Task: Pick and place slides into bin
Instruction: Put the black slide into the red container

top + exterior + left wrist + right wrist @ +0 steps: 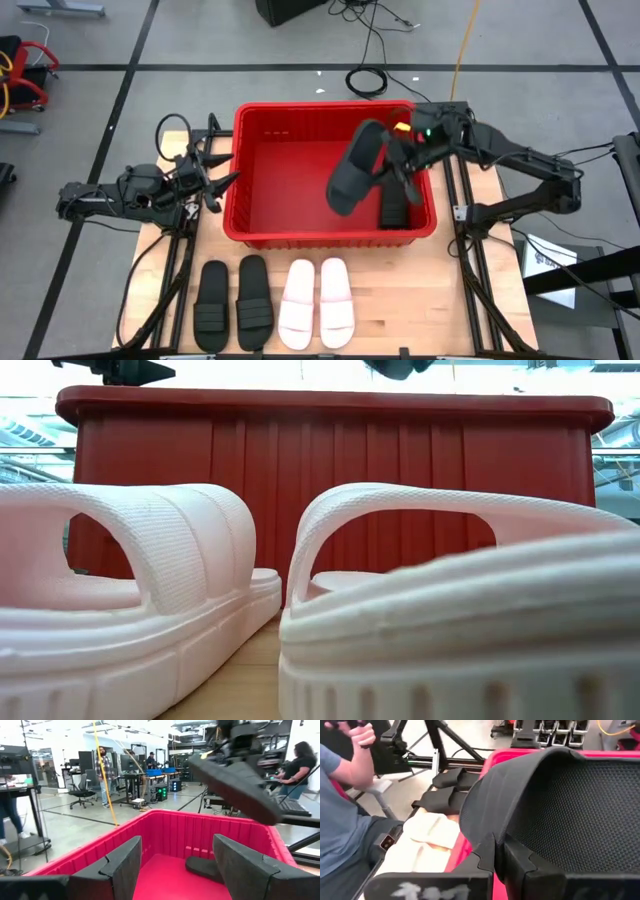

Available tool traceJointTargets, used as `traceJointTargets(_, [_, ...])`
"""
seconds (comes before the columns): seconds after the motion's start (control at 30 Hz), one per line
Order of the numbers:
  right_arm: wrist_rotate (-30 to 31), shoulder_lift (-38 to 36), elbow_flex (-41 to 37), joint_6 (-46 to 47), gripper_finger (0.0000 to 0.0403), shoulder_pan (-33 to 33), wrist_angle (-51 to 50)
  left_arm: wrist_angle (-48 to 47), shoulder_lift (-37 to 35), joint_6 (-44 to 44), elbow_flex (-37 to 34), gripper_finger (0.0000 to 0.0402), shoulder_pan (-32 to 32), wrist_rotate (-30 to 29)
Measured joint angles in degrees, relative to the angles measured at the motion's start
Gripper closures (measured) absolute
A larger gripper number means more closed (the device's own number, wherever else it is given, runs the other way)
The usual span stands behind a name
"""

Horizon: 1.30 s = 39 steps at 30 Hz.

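High view: right gripper [393,160] seemingly clamped on black slide [355,170] above bin [240,170].

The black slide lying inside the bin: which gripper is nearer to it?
Right. The right gripper hangs beside the lying black slide, gripping another; the left gripper waits outside the bin.

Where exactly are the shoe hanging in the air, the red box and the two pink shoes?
Held black slide [352,172]: high view, on its sole, above the bin.
Bin [243,170]: high view, on its left wall.
Pink slides [317,301]: high view, between the pair, on the inner edge of the right one.
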Motion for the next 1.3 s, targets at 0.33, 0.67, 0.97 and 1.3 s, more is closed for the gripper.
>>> traceJointTargets(0.33, [-11.9,5.1,2.6,-7.2,0.0399,-17.6,-6.1,0.5,0.4,0.5,0.0,0.0151,3.8,0.4])
traceJointTargets(0.67, [-13.4,14.2,10.8,-17.5,0.0401,-23.8,-19.3,3.5,4.6,0.7,0.0,0.0151,12.9,7.2])
traceJointTargets(0.97, [-9.5,21.2,17.4,-25.4,0.0402,-26.1,-36.0,8.9,5.9,2.5,0.0,0.0151,21.5,17.5])
traceJointTargets(1.3, [-6.8,25.3,18.0,-27.0,0.0402,-26.3,-45.5,9.6,9.6,1.9,0.0,0.0151,29.2,26.4])
